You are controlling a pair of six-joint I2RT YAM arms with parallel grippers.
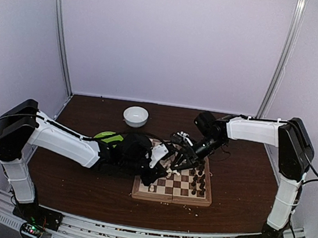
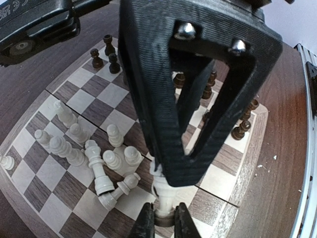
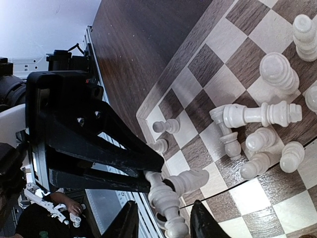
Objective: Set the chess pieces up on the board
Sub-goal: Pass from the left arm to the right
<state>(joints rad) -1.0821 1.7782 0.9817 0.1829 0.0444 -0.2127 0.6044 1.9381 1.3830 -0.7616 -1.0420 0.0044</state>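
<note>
A smooth, cream-white turned chess piece point(image 2: 163, 196) is held up over the middle of the square wooden chequered board point(image 2: 99, 111), pinched low down by the left claw point(image 2: 165, 224). The right claw point(image 3: 166, 222) hangs spread on either side of it, and I cannot tell whether it touches. The step in hand looks like seating or handing over this piece. The next move calls for an upright release, because glossy cream pieces point(image 2: 101, 171) lie toppled just beside it. Dark brown pieces point(image 2: 242, 130) line the right side.
</note>
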